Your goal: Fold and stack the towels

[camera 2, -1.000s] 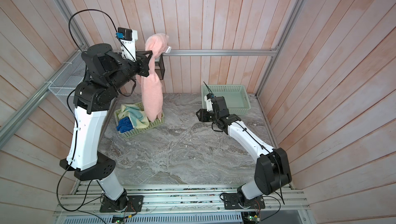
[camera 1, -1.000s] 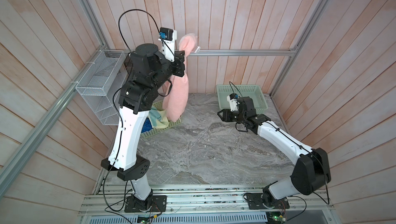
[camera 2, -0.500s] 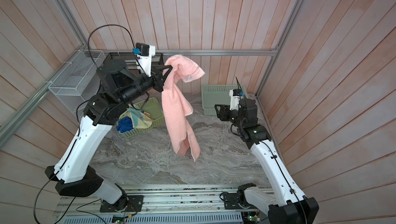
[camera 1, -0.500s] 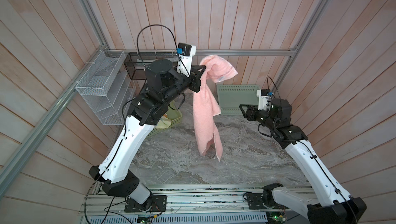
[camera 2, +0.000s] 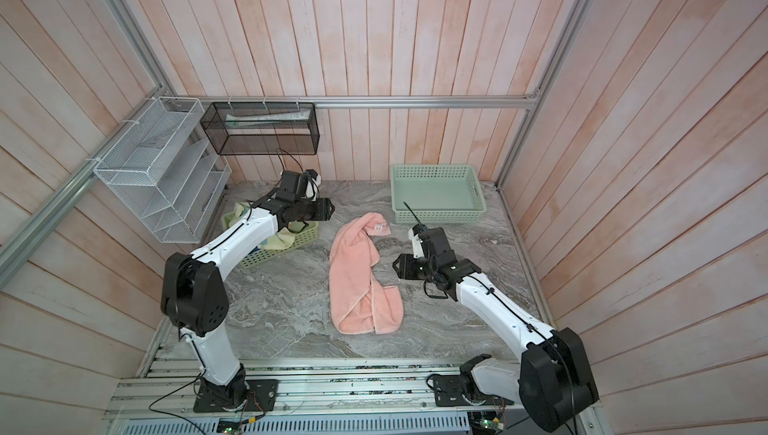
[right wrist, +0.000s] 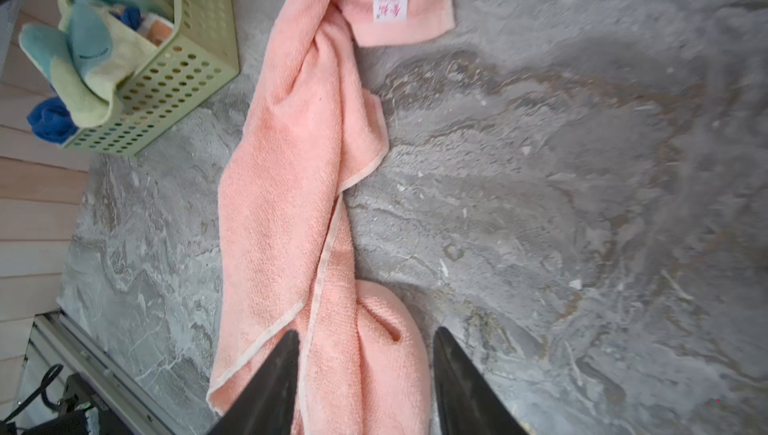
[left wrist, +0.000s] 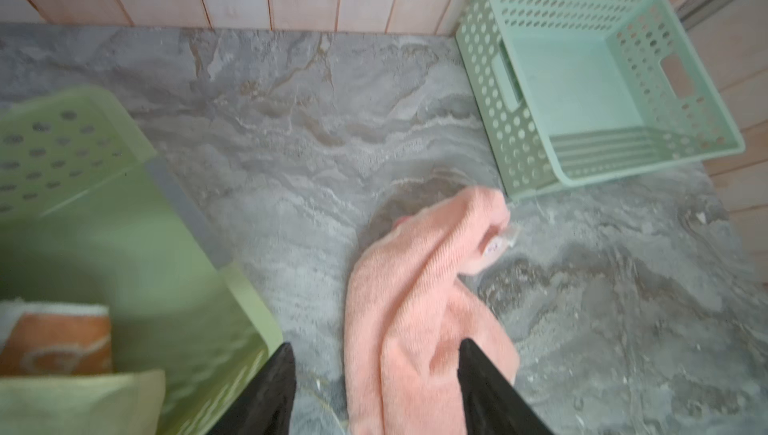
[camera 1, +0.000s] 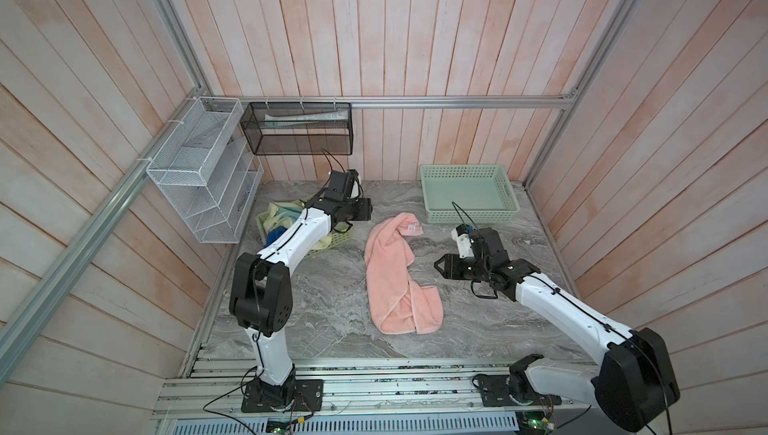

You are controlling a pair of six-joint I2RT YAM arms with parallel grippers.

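Altogether, one salmon towel (camera 1: 390,270) lies loose; three towels (right wrist: 95,50) fill one basket (right wrist: 178,75).

Left arm (camera 1: 295,237), right arm (camera 1: 569,312): white links, black joints
Thin black cables run along both; left tool (left wrist: 376,343) and right tool (right wrist: 366,331) have black tapered fingers.

Mint basket (camera 1: 469,215), lime basket (right wrist: 174,88) on marble table (camera 1: 324,316) (white rack (camera 1: 195,187) nearby).

Surface: grey marbled tabletop (camera 1: 324,320)
Middle: salmon-pink towel (camera 1: 390,275) — rumpled into a long strip running near to far, near end doubled over
Far right: mint perforated basket (camera 1: 471,215), at the far edge
Far left: yellow-green perforated basket (camera 2: 266,260) — near the towel's far end, not touching it
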